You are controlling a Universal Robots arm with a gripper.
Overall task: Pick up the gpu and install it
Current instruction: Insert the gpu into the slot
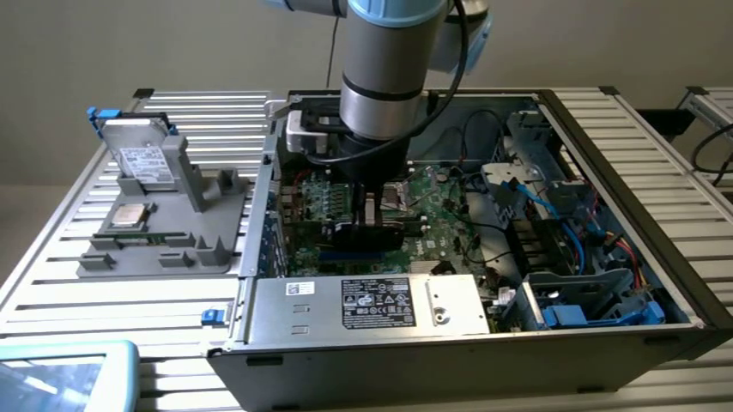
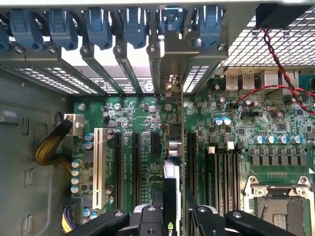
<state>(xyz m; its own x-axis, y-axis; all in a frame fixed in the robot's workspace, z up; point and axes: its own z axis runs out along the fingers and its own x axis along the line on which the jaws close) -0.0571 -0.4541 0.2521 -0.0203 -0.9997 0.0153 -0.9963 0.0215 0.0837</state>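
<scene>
On the exterior view's left, a grey tray (image 1: pixel 160 257) lies on the slatted table (image 1: pixel 46 283). A hard drive (image 1: pixel 147 159) stands upright at the tray's far end. A square processor chip (image 1: pixel 129 215) and a narrow green memory stick (image 1: pixel 143 236) lie nearer the camera.

Just beside the tray is the open computer case (image 1: pixel 458 365), with its boxy power supply (image 1: pixel 378 305) along the near wall. The arm (image 1: pixel 384 69) reaches down into the middle of the case. The gripper (image 1: pixel 372 215) hangs low over the green motherboard (image 1: pixel 441 215), with its jaws closed narrowly on the gpu (image 1: pixel 349 233).

In the wrist view the gripper (image 2: pixel 172 214) clamps the gpu (image 2: pixel 171 177) from both sides, one black finger (image 2: pixel 147 216) against each face. The card stands on edge, its black cooler on one side and its thin green board on the other. It sits over the row of long black slots (image 2: pixel 135 167) on the motherboard (image 2: pixel 128 113), with its metal bracket towards the case's rear openings and their blue clips (image 2: pixel 135 24). Whether its lower edge touches a slot cannot be told.

Towards the exterior view's right, blue cables (image 1: pixel 572 232) run past the drive bays.
</scene>
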